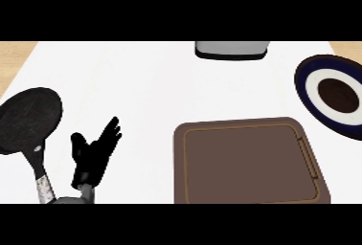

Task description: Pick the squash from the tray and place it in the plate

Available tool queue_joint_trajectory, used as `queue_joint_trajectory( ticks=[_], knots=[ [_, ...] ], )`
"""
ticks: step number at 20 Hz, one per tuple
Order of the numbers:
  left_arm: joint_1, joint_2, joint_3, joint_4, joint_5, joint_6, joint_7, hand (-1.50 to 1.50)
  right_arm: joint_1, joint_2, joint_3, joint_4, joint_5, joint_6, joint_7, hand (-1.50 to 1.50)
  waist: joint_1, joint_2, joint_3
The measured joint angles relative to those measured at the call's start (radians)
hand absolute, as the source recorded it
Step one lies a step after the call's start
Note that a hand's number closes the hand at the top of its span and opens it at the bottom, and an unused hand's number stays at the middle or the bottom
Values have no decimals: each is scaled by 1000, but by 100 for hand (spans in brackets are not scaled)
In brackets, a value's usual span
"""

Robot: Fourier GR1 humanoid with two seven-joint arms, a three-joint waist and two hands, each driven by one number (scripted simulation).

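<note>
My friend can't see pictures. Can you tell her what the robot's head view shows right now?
A brown tray lies on a white counter with no squash visible on it, and a dark blue and white plate sits to its upper right. The robot's left hand rests open at lower left beside a black frying pan. A grey container stands at the far edge.

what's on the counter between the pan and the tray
In the head view, only the left hand, open with fingers up, shows between the pan and the tray.

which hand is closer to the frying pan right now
Left. The left hand rests open just right of the frying pan, beside its handle. The right hand is not in view.
</note>
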Motion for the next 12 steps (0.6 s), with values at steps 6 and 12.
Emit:
queue_joint_trajectory(
  ticks=[6,12],
  knots=[
    [-21,0,-2,1,-3,-9,8,0,-225,-81,-3,318,55,-40,-80,150,16,7,2],
    [-26,1,-6,-8,3,-25,14,0,-344,-132,7,502,105,-77,-107,150,39,17,3]
  ],
)
